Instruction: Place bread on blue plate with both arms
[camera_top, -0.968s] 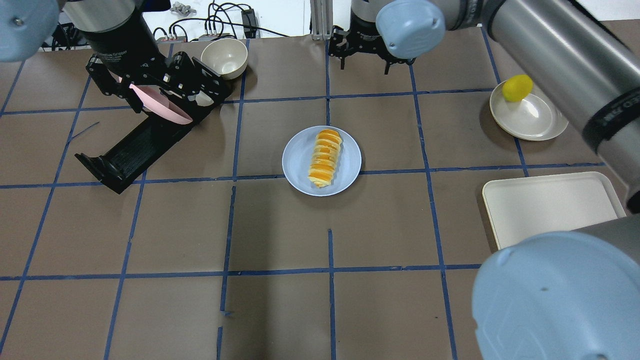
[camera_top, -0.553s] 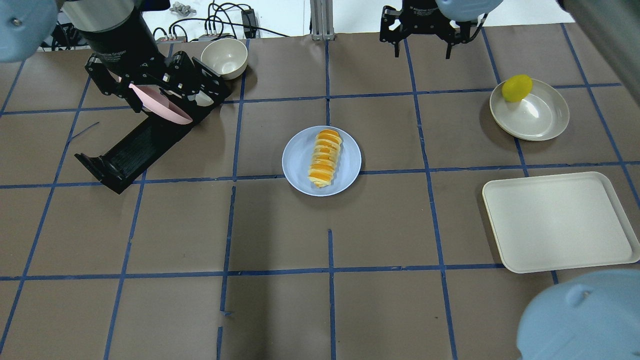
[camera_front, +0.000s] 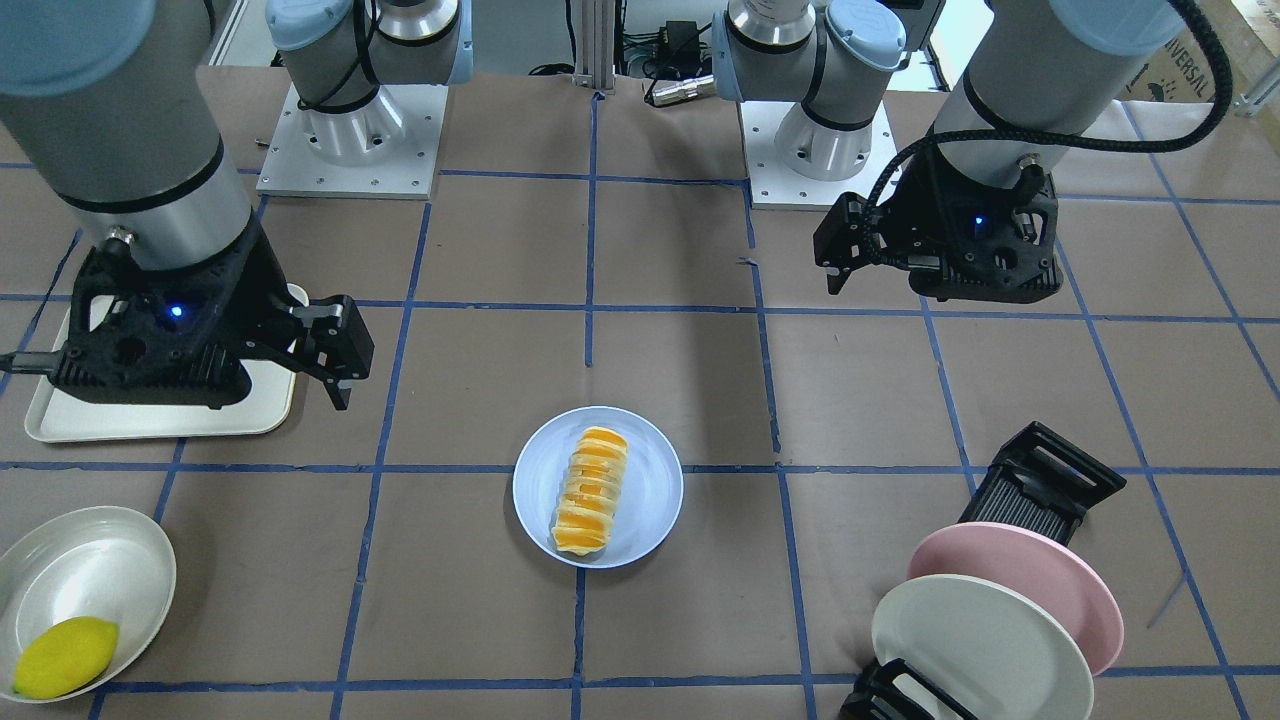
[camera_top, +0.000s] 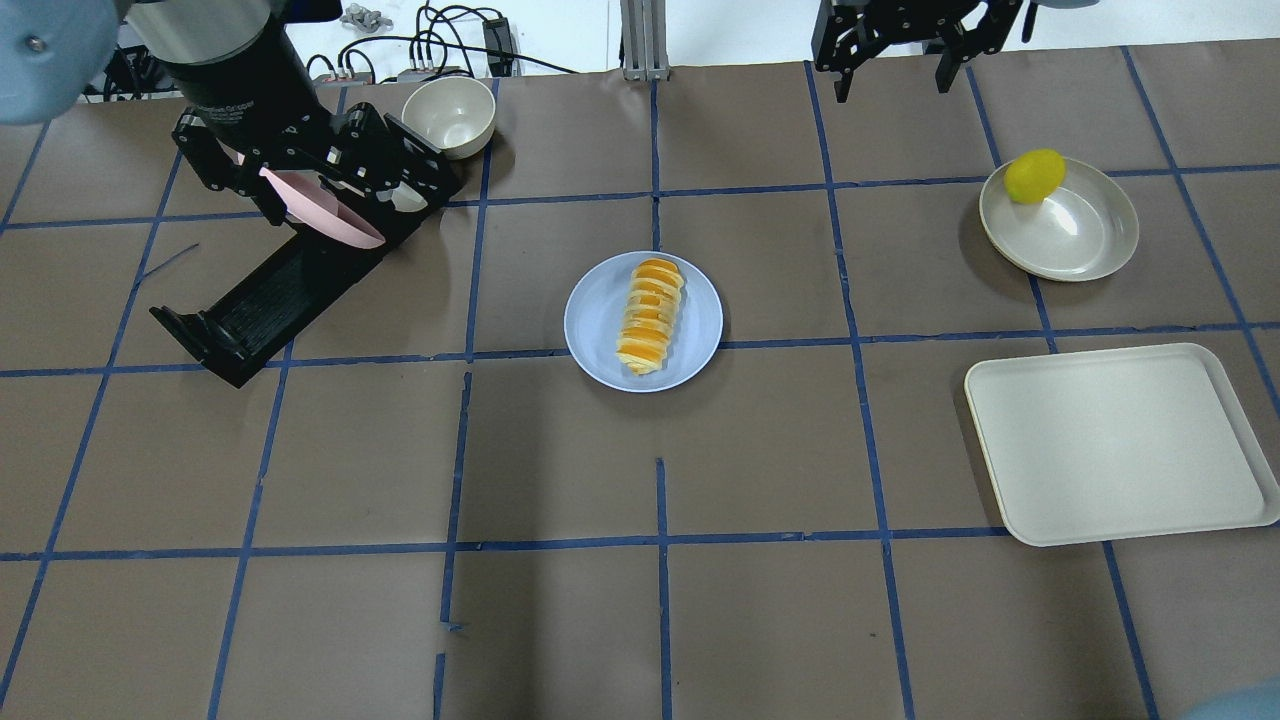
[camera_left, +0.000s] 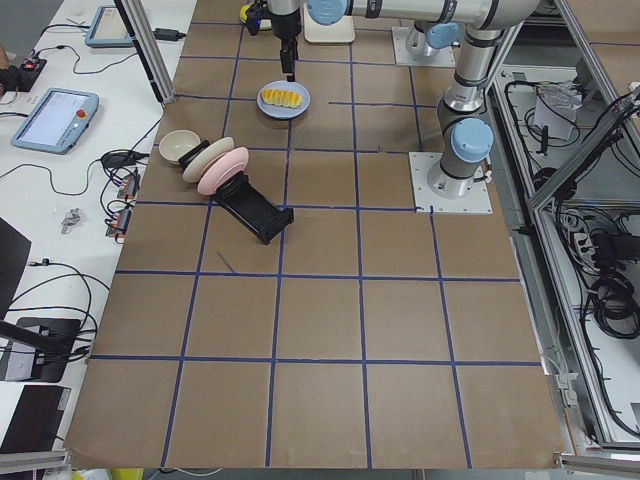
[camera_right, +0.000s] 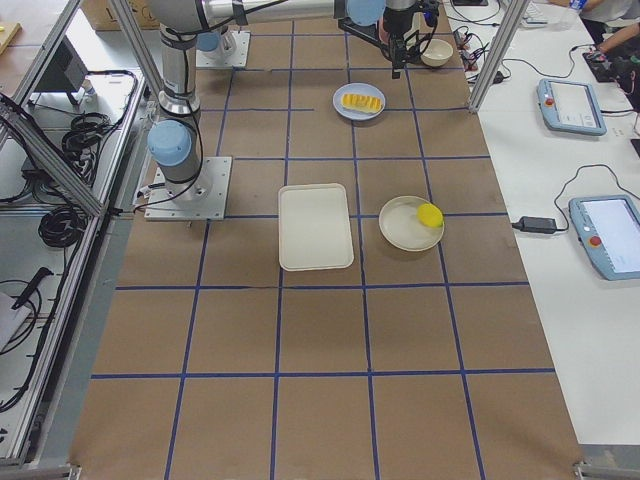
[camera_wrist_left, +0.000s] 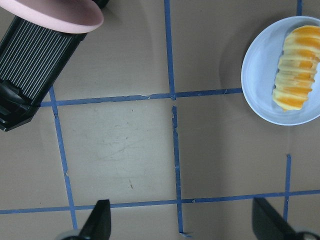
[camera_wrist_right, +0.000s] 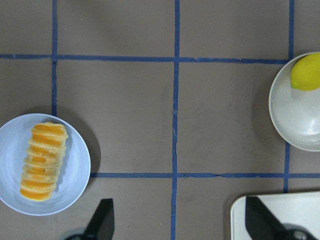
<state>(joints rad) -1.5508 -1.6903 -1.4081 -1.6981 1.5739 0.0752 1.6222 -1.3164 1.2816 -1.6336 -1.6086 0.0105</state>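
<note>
The bread (camera_top: 650, 315), a ridged orange and cream loaf, lies on the blue plate (camera_top: 595, 320) at the table's middle. It also shows in the front view (camera_front: 590, 490), the left wrist view (camera_wrist_left: 297, 75) and the right wrist view (camera_wrist_right: 44, 160). My left gripper (camera_top: 320, 190) hangs open and empty above bare table, nearer than the plate rack, left of the plate; its fingertips (camera_wrist_left: 100, 222) are wide apart. My right gripper (camera_top: 890, 70) is open and empty high above the table, right of the plate; its fingertips (camera_wrist_right: 102, 220) are wide apart. Neither touches the bread.
A black rack (camera_top: 260, 305) holds a pink plate (camera_top: 330, 220) and a cream plate (camera_front: 975, 650) at the far left. A cream bowl (camera_top: 450, 112) stands behind it. A lemon (camera_top: 1035, 175) lies on a cream plate (camera_top: 1075, 235) at the right. A cream tray (camera_top: 1120, 440) is at the near right.
My right arm has swung out of the overhead view, and its gripper has moved right and up. The left arm, the bread and the plate have not moved.
</note>
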